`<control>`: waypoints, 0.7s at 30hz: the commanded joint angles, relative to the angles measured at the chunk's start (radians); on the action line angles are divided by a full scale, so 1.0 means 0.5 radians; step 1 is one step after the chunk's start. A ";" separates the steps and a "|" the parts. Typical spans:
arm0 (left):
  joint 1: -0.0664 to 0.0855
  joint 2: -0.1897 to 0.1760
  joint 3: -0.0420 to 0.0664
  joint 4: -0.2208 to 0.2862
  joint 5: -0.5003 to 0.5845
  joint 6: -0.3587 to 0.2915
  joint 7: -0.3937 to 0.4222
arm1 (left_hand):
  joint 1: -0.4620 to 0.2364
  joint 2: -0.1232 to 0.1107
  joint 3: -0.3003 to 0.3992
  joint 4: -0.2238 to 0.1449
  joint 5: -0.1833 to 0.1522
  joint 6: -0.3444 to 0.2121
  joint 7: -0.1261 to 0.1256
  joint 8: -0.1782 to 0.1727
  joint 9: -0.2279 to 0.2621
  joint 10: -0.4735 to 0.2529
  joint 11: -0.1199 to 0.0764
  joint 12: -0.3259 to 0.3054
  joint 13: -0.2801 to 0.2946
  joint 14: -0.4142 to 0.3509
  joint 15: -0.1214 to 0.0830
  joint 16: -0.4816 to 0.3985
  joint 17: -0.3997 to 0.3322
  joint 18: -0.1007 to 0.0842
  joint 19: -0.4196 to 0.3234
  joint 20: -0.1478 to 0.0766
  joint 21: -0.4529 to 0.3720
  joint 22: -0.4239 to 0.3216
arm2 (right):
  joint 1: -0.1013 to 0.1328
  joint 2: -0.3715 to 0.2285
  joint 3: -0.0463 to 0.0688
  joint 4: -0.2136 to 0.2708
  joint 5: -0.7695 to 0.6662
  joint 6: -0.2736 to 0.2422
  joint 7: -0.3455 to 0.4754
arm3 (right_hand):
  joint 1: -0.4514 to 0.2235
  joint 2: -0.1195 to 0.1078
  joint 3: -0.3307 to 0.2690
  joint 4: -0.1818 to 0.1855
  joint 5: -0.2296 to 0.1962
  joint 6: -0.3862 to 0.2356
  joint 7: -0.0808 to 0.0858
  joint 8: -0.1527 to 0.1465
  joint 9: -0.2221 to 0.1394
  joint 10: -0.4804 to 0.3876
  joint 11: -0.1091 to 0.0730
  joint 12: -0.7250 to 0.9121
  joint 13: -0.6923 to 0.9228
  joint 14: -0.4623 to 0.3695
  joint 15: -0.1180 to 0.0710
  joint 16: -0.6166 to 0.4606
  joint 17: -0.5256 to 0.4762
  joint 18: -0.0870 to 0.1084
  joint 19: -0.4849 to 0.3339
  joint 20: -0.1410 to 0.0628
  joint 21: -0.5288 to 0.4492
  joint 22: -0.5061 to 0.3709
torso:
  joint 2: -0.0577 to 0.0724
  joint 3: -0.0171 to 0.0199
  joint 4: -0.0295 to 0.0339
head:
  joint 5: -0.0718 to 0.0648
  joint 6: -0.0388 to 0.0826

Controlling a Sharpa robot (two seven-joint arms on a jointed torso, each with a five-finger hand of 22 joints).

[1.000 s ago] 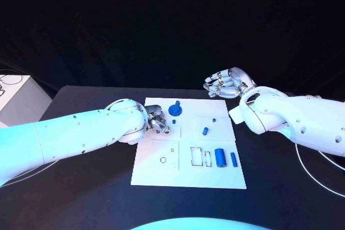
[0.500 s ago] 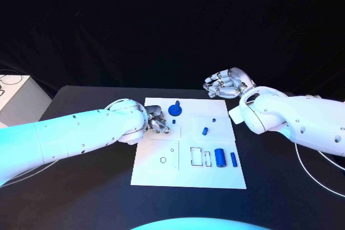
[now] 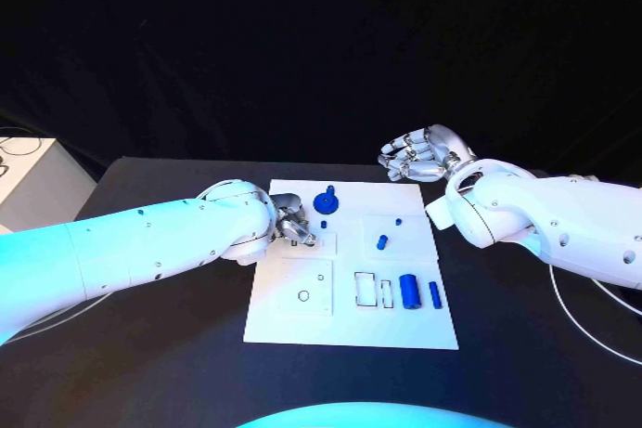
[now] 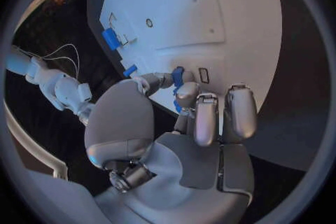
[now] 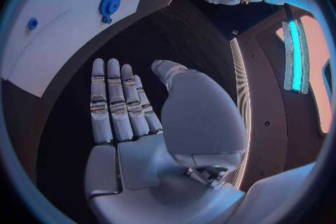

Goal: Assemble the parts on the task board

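- Your left hand [image 3: 289, 226] sits low over the left part of the white board [image 3: 351, 326], near its far end. In the left wrist view its fingers [image 4: 207, 117] are curled in and a small blue piece [image 4: 178, 76] is pinched at the fingertips, right over the board surface.
- Your right hand [image 3: 420, 155] is lifted off the bench [image 3: 160, 354], beyond the board's far right corner. Its fingers are apart and nothing is in it; the right wrist view shows them laid out straight side by side [image 5: 115, 102].
- The blue wheel with a post [image 3: 327, 202] stands near the board's far edge, just beside your left hand.
- A short blue peg [image 3: 383, 243] lies in the right middle of the board, with a smaller blue pin [image 3: 397, 225] just beyond it.
- A blue cylinder [image 3: 409, 293] and a thin blue bar [image 3: 435, 295] lie side by side near the board's right edge, next to outlined slots.
- The near end of the board is bare white, and dark bench runs along both long edges.
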 commanded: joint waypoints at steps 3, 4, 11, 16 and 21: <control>-0.007 0.030 -0.006 -0.031 0.063 0.170 -0.047 | 0.012 0.005 0.395 -0.397 0.001 0.047 -0.040 0.001 -0.001 0.015 -0.004 -0.001 0.000 0.154 -0.015 0.003 0.306 -0.010 0.011 -0.003 0.012 0.002 | -0.001 0.003 0.001 -0.001 -0.004 0.036 0.004 | -0.016 -0.001 -0.007 -0.007 0.013 -0.003 0.028 -0.009 -0.003 -0.004 0.012 -0.010 -0.003 -0.011 -0.001 -0.008 -0.002 0.010 -0.012 -0.001 -0.005 -0.002 | 0.001 -0.0002 -0.001 | -0.001 -0.009; -0.007 0.036 -0.006 -0.038 0.067 0.178 -0.049 | 0.012 0.005 0.395 -0.396 0.000 0.047 -0.040 0.001 -0.001 0.015 -0.004 -0.001 0.001 0.154 -0.015 0.004 0.307 -0.010 0.011 -0.003 0.012 0.002 | -0.001 0.004 0.001 -0.001 -0.004 0.036 0.004 | -0.016 -0.001 -0.007 -0.007 0.013 -0.003 0.028 -0.009 -0.003 -0.004 0.012 -0.010 -0.003 -0.011 -0.001 -0.008 -0.002 0.010 -0.012 -0.001 -0.005 -0.002 | 0.001 -0.0002 -0.001 | -0.002 -0.010; -0.007 0.068 -0.006 -0.062 0.085 0.221 -0.059 | 0.011 0.006 0.394 -0.394 -0.001 0.047 -0.040 0.000 -0.001 0.016 -0.003 -0.001 0.002 0.155 -0.015 0.005 0.308 -0.010 0.012 -0.003 0.013 0.003 | -0.001 0.008 0.001 -0.002 -0.004 0.039 0.004 | -0.016 -0.001 -0.007 -0.007 0.013 -0.003 0.028 -0.009 -0.003 -0.004 0.012 -0.010 -0.003 -0.011 -0.001 -0.008 -0.002 0.010 -0.012 -0.001 -0.005 -0.002 | 0.000 0.0005 -0.001 | -0.005 -0.021; -0.007 0.080 -0.006 -0.069 0.099 0.232 -0.060 | -0.001 0.007 0.378 -0.384 -0.014 0.048 -0.040 -0.001 0.001 0.024 -0.003 0.004 0.009 0.157 -0.014 0.010 0.315 -0.012 0.015 -0.003 0.015 0.008 | -0.001 0.009 0.001 -0.003 -0.004 0.040 0.005 | -0.016 -0.001 -0.007 -0.007 0.013 -0.003 0.028 -0.009 -0.003 -0.004 0.012 -0.010 -0.003 -0.011 -0.001 -0.008 -0.002 0.010 -0.012 -0.001 -0.005 -0.002 | -0.002 -0.0002 0.001 | -0.009 -0.029; -0.007 0.088 -0.006 -0.077 0.111 0.227 -0.060 | -0.016 0.012 0.332 -0.367 -0.030 0.049 -0.047 -0.001 0.010 0.040 -0.006 0.014 0.021 0.159 -0.016 0.015 0.323 -0.013 0.017 -0.002 0.014 0.011 | -0.002 0.011 0.001 -0.005 -0.004 0.042 0.006 | -0.016 -0.001 -0.007 -0.007 0.013 -0.003 0.028 -0.009 -0.003 -0.004 0.012 -0.010 -0.003 -0.011 -0.001 -0.008 -0.002 0.010 -0.012 -0.001 -0.005 -0.002 | -0.001 0.0006 0.001 | -0.008 -0.034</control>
